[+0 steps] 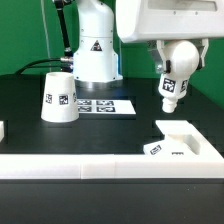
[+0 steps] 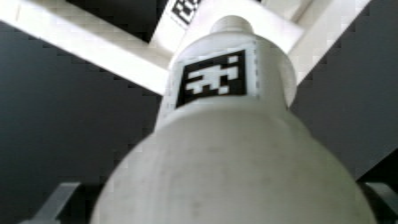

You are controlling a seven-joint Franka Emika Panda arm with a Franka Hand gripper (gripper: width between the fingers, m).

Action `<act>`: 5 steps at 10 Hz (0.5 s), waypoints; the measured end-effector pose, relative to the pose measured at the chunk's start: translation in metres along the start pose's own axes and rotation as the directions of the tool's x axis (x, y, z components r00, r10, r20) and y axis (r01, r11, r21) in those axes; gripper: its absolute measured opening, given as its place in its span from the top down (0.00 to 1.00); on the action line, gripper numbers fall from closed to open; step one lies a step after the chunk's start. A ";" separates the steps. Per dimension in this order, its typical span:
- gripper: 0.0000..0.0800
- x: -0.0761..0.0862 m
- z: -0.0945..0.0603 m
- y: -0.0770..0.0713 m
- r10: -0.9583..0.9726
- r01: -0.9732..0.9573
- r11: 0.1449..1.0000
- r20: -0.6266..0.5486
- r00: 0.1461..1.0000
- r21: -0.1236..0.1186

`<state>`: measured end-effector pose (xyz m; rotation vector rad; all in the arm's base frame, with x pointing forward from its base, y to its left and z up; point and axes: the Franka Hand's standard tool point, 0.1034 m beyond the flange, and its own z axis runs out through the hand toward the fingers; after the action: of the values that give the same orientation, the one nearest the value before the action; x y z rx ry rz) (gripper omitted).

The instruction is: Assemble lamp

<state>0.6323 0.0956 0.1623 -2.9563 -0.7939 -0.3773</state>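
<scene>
White plastic on a black table top [image 1: 30, 135], every piece tagged in black-and-white squares. Just behind the white front wall [image 1: 90, 165]: the lamp base [image 1: 190, 143], flat and square, lying level, two tags showing on it.

Above that lamp base, clear of it in the exterior view: the bulb [image 1: 171, 93], narrower end down, leaning a little, its tag turned toward the camera. Held up there by the gripper [image 1: 178, 68] — clamped on the bulb's upper end, which sits in plain view between the jaws.

Well away from the lamp base, toward the exterior view's left: the shade [image 1: 60, 98], upright on its wide mouth, narrow end up, tags on its wall. Between shade and lamp base, and farther back than either: the marker board [image 1: 105, 104], flat on the table. Behind that board, farther still from the lamp base: the white robot pedestal [image 1: 95, 55].

From the wrist view — almost nothing but the bulb [image 2: 214, 140], tapering away toward the lamp base [image 2: 98, 45], tag square-on. Grey fingertips [image 2: 59, 200] just visible at either side of the bulb's near, wide end. Past the far tip: white walls and the lamp base against dark table. Cannot tell from this view whether tip and lamp base meet.
</scene>
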 end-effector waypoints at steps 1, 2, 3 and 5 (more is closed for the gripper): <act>0.28 0.003 0.001 0.001 0.002 -0.002 1.000 -0.023 1.000 -0.011; 0.28 0.002 0.003 0.000 0.001 -0.001 1.000 -0.037 0.999 -0.018; 0.28 0.000 0.003 0.000 0.002 -0.002 1.000 -0.031 1.000 -0.016; 0.28 0.000 0.005 0.001 -0.003 0.002 1.000 -0.041 0.999 -0.022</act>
<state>0.6342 0.0956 0.1578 -2.9573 -0.7937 -0.4478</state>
